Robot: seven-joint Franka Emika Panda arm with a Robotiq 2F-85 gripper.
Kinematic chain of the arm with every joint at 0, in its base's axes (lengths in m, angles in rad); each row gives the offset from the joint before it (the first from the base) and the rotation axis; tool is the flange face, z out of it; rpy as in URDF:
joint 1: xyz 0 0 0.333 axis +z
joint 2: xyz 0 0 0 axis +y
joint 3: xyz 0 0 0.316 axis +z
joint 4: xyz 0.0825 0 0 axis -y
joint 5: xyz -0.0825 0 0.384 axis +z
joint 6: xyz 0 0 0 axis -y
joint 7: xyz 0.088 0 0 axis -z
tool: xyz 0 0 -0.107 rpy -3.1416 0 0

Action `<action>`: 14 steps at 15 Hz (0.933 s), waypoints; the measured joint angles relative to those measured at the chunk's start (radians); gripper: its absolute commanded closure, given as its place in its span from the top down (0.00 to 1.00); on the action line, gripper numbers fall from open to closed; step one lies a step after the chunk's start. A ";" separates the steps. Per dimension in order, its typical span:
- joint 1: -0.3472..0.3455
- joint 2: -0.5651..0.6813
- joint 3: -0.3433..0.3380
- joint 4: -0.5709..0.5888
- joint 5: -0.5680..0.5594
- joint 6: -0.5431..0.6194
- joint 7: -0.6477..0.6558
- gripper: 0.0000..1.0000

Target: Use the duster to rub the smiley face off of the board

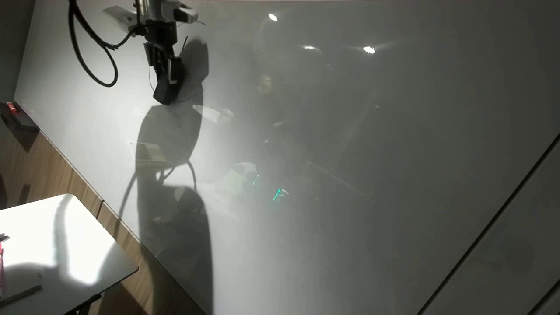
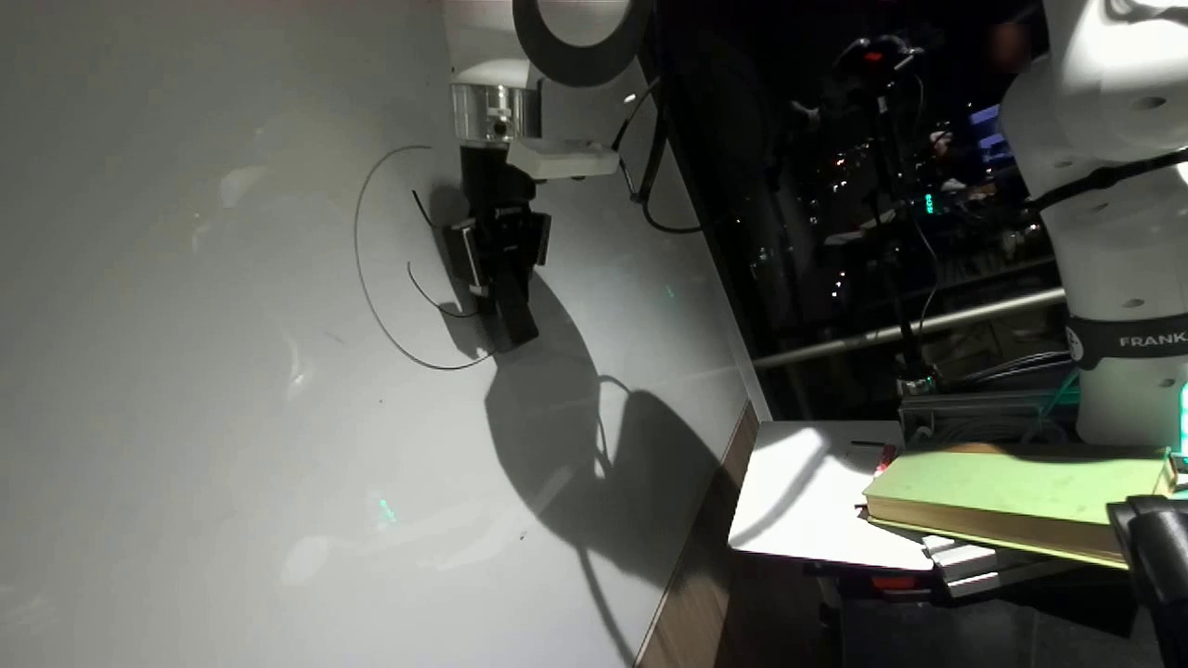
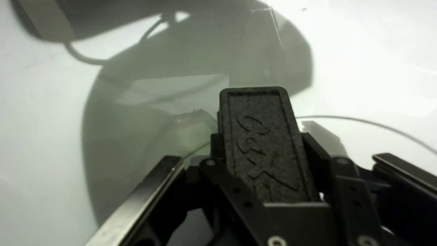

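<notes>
My gripper (image 3: 264, 147) is shut on the duster (image 3: 257, 116), a dark grey block with scratched markings, gripped by its sides. In both exterior views the duster (image 1: 165, 92) points down along the white board (image 2: 186, 417), close to its surface; contact cannot be told. The smiley face (image 2: 358, 223) shows as a thin, curved dark outline, with a smaller curve and a short stroke inside it. The gripper (image 2: 501, 288) and duster stand over its right part and hide it. In the wrist view, one line of the smiley face (image 3: 358, 119) runs off to the right behind the duster.
The arm's large shadow (image 1: 175, 210) falls across the board below the gripper. A white tabletop (image 2: 789, 473) with a thick green book (image 2: 1002, 492) stands beside the board, near a white robot arm base (image 2: 1128, 390). A dark ledge holds a small red object (image 1: 12, 107).
</notes>
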 measured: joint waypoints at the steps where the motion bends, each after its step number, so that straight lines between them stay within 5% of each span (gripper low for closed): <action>1: 0.006 0.006 0.015 -0.021 -0.008 0.027 0.013 0.31; 8: -0.028 0.065 0.029 -0.024 -0.187 0.093 0.076 0.31; 14: -0.031 0.066 0.011 -0.005 -0.197 0.035 0.075 0.31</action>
